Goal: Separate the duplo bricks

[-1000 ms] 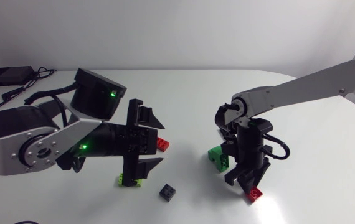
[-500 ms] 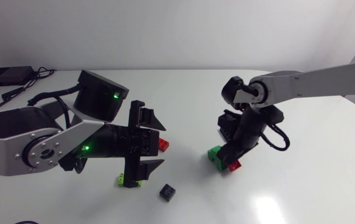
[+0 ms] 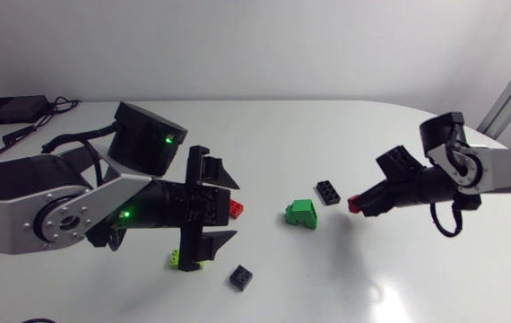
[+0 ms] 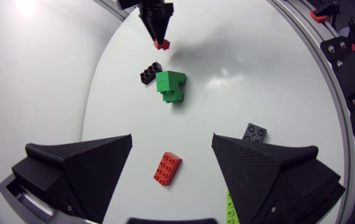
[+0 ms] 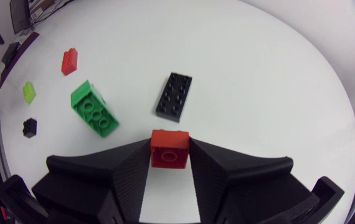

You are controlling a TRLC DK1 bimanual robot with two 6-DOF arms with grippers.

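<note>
My right gripper (image 3: 356, 204) is shut on a small red brick (image 5: 169, 148), held above the table at the right; the same red brick (image 3: 353, 205) shows at its fingertips from above. Just ahead of it lie a black brick (image 3: 329, 191) and a green brick (image 3: 301, 213), apart from each other. My left gripper (image 3: 212, 205) stands open over the table's middle left, with a red brick (image 4: 167, 168) lying between its spread fingers, untouched. In the left wrist view the right gripper (image 4: 160, 42) with its red brick (image 4: 162, 44) is far ahead.
A lime brick (image 3: 186, 261) lies under my left gripper's near finger. A small black brick (image 3: 241, 276) sits near the front edge. In the right wrist view the lime brick (image 5: 28, 92) and small black brick (image 5: 30, 127) lie at the far left.
My right arm has lifted the small red brick and swung it to the right. The black brick lies separate. The left arm has not moved.
</note>
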